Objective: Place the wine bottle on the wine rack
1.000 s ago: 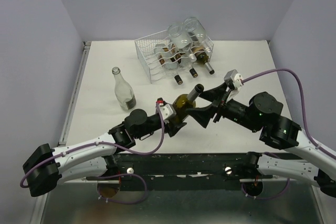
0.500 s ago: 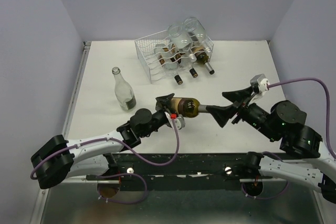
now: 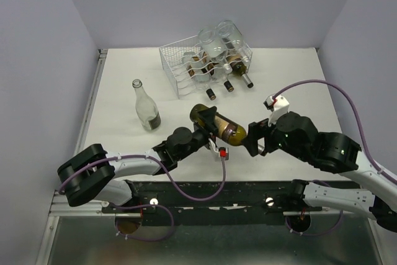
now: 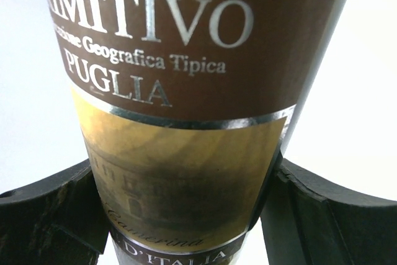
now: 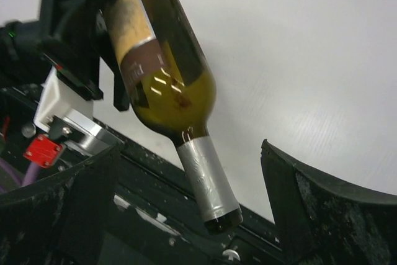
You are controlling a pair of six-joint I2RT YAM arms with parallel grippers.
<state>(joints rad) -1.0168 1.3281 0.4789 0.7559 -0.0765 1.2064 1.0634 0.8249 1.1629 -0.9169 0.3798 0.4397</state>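
Observation:
The wine bottle, dark green with a brown and gold label, is held in the air over the table's near middle. Its base points far-left and its neck points right. My left gripper is shut on its body; the left wrist view shows the label pinched between both fingers. My right gripper is open, and the silver-foiled neck lies between its spread fingers without touching them. The wine rack, a white wire basket, stands at the far middle.
Several bottles lie in the right part of the rack, necks pointing toward me. A clear bottle stands upright left of centre. The table's metal edge runs down the left side.
The left gripper swung the bottle from neck-up to lying level, neck toward the right arm. The right gripper moved down and now straddles the neck.

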